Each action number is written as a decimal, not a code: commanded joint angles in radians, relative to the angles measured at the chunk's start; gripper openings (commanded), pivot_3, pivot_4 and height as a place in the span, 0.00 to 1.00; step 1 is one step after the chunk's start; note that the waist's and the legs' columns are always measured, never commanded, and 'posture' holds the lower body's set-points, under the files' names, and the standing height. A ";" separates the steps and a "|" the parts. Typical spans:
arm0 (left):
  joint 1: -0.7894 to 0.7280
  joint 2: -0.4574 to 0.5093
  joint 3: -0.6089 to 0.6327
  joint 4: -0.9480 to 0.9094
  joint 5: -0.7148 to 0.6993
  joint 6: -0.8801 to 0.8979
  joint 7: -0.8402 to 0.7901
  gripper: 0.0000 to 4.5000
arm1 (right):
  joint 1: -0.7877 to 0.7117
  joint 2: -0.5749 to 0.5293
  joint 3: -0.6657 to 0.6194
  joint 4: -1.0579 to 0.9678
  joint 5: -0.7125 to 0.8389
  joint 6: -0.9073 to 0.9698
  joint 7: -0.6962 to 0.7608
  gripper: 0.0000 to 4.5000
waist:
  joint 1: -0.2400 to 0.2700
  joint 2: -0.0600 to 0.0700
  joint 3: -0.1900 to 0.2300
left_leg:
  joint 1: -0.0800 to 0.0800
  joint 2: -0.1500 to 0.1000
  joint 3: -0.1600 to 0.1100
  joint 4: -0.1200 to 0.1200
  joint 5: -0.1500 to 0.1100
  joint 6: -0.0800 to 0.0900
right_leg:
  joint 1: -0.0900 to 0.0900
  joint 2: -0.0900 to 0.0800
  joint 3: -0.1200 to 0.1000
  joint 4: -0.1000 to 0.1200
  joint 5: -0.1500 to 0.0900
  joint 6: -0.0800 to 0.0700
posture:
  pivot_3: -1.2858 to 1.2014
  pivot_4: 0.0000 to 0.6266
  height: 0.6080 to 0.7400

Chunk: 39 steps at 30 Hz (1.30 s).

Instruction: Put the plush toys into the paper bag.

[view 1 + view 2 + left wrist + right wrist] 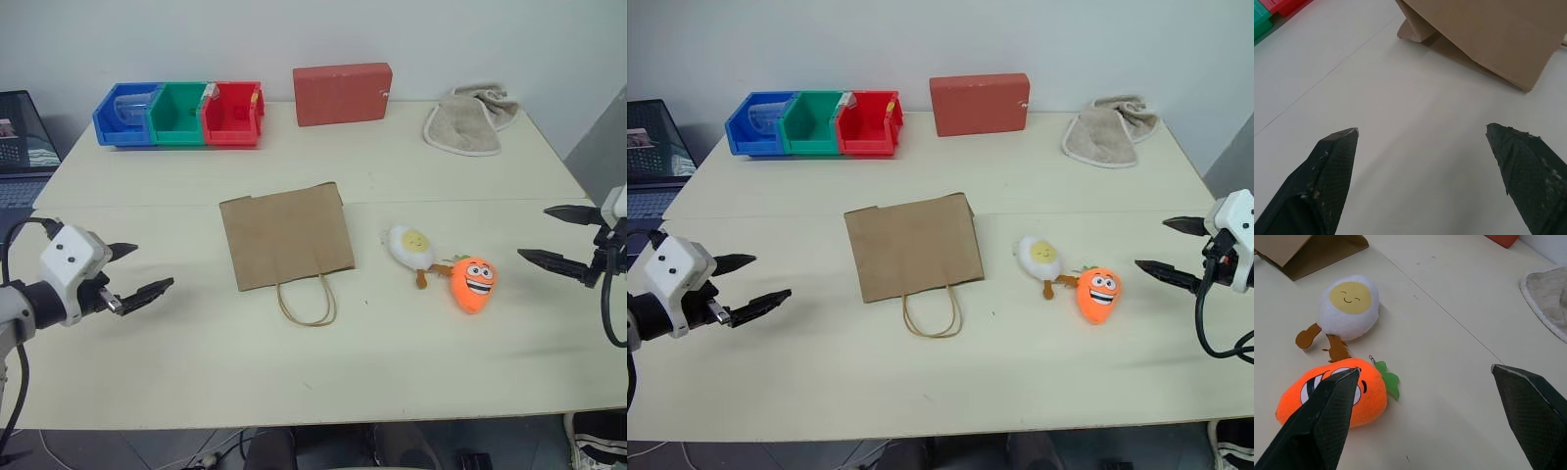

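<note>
A brown paper bag (285, 235) lies flat mid-table, its loop handles (307, 302) toward the front edge. Right of it lie two plush toys side by side: a white egg (410, 246) with a yellow face and an orange carrot (473, 283) with a grin. The right wrist view shows the egg (1349, 306) and the carrot (1337, 392) close ahead. My right gripper (555, 235) hovers open to the right of the carrot, apart from it. Left of the bag, my left gripper (135, 271) hangs open and empty, and the bag's corner (1488, 34) lies ahead of it.
Blue, green and red bins (181, 113) stand at the back left. A red box (342, 93) stands at the back middle, with a beige towel (470, 122) to its right. A laptop (22, 147) sits beyond the table's left edge.
</note>
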 commanded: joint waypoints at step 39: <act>-0.391 -0.259 -0.696 0.087 0.262 -0.423 -0.209 0.29 | 0.249 0.011 -0.096 -0.789 0.350 0.393 -0.118 1.00 | 0.033 -0.001 0.000 | -0.001 -0.001 -0.002 0.002 0.000 0.000 | 0.002 0.001 -0.001 0.000 0.000 0.000 | 0.52 0.24 1.00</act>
